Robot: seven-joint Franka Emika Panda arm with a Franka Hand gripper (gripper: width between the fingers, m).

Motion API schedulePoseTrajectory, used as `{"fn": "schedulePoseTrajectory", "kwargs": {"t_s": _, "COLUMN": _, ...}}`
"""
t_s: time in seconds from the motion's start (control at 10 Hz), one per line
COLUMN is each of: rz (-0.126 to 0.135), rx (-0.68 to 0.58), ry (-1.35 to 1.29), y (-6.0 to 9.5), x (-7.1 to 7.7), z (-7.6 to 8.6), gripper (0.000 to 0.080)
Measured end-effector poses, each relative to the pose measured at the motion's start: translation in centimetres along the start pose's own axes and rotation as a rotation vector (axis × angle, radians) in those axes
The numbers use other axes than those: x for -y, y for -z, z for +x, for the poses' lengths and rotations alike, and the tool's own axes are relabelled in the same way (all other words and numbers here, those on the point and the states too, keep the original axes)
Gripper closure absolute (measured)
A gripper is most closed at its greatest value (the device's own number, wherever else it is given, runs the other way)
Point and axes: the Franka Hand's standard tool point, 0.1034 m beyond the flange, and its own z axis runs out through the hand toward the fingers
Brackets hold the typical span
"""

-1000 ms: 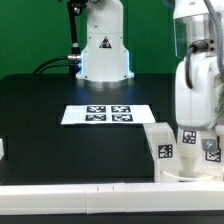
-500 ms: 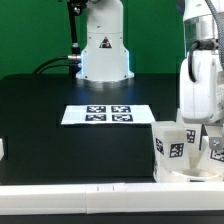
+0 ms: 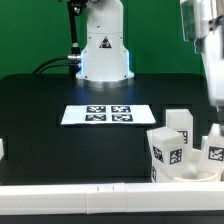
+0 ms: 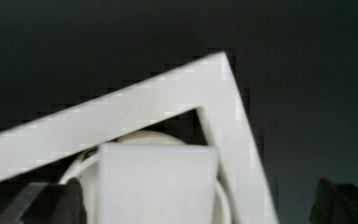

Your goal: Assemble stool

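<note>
Exterior view: the stool (image 3: 185,150) is seen upside down at the table's (image 3: 60,140) near edge, toward the exterior view's right, legs pointing up beside the white rail (image 3: 80,196). The gripper is raised mostly out of frame above it; it is spread. The marker board (image 3: 106,114) lies mid-table.

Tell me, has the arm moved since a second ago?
Yes. The arm has risen a little and pulled toward the exterior view's right edge: it was low over the stool and is now slightly higher.
</note>
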Motion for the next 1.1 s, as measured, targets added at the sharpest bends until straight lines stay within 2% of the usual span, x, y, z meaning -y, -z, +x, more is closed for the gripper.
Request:
{"fn": "schedulePoseTrajectory", "kwargs": {"t_s": 0.1, "rz": 0.002, "rx": 0.014, "ry": 0.209, "y": 0.6, "x": 0.1, "z": -0.4, "gripper": 0.0151}}
{"fn": "schedulePoseTrajectory", "kwargs": {"t_s": 0.5, "rz": 0.001, "rx": -0.010, "ry": 0.481, "y": 0.7, "x": 0.2, "z": 0.1, "gripper": 0.0150}}
{"fn": "schedulePoseTrajectory", "kwargs": {"t_s": 0.6, "rz": -0.017, "rx": -0.033, "ry": 0.677, "y": 0.7, "x": 0.2, "z": -0.1, "gripper": 0.0150}}
{"fn": "schedulePoseTrajectory", "kwargs": {"t_s": 0.7, "rz": -0.015, "rx": -0.037, "ry": 0.925, "y": 0.8, "x": 0.2, "z": -0.5, "gripper": 0.0150}}
{"fn": "schedulePoseTrajectory", "kwargs": {"t_s": 0.8, "rz": -0.024, "rx": -0.024, "ry": 1.138, "y": 0.6, "x": -0.1, "z": -0.8, "gripper": 0.0150}}
{"fn": "schedulePoseTrajectory", "kwargs": {"t_s": 0.9, "rz": -0.032, "rx": -0.025, "ry": 1.209, "y": 0.4, "x": -0.4, "z": -1.0, "gripper": 0.0150}}
{"fn": "schedulePoseTrajectory", "kwargs": {"t_s": 1.1, "rz": -0.045, "rx": -0.044, "ry": 1.350, "y": 0.5, "x": 0.0, "z": -0.4, "gripper": 0.0150}}
